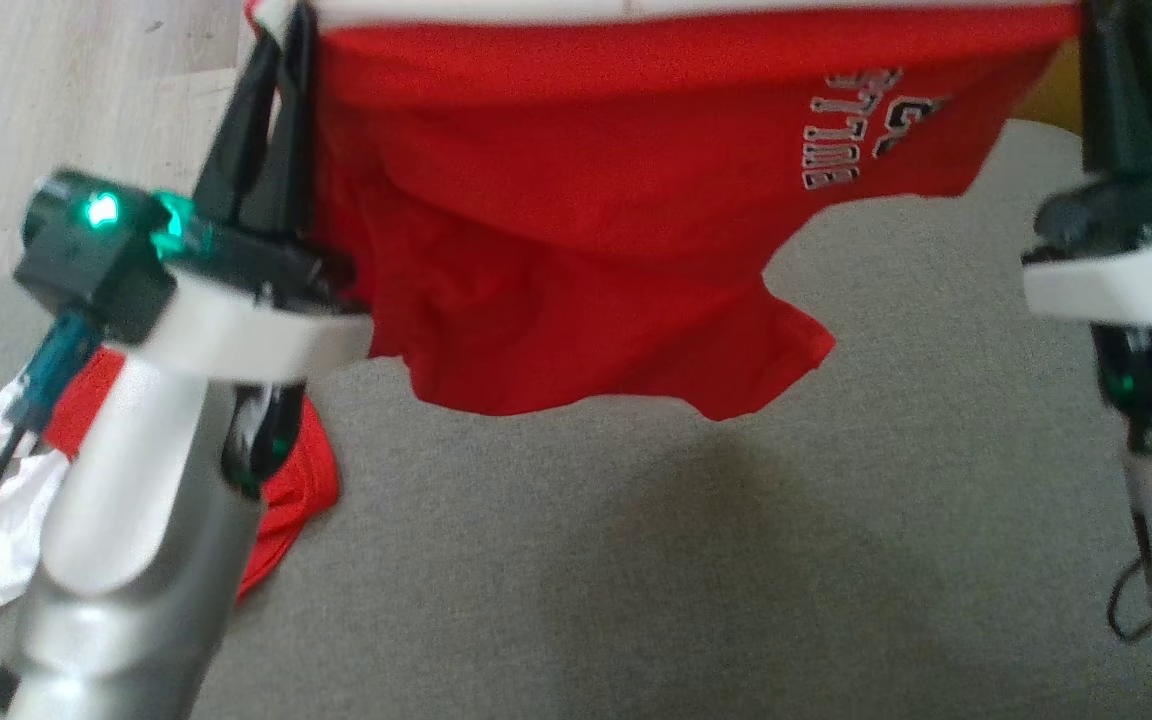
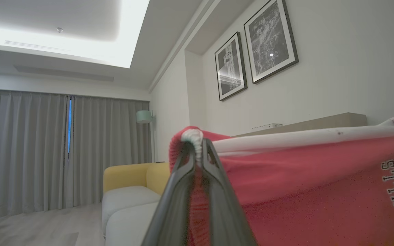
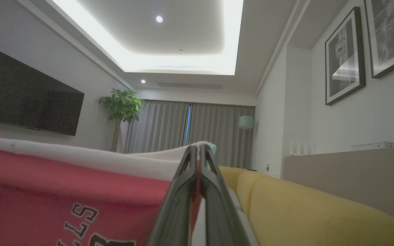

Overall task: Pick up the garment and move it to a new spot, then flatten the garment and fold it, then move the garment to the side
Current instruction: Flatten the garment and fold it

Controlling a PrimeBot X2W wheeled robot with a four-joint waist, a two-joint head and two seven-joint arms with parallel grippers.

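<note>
Garment [image 1: 576, 250] stretched between left gripper [image 1: 286, 30], right gripper [image 1: 1121, 30], both clamped

Pretty clearly somebody's living room, or a flat staged like one. There's a yellow sofa [image 3: 320, 212] with pale seat cushions, a big flat TV [image 3: 29, 95] hung on one wall and two framed black-and-white prints [image 2: 270, 41] on the wall facing it. At the far end, by full-length grey curtains [image 2: 22, 153], are a potted tree [image 3: 120, 102] and a mint-shaded floor lamp [image 2: 144, 117]. Add a lit recessed ceiling [image 3: 169, 34] and light wood flooring [image 1: 36, 120].
</note>
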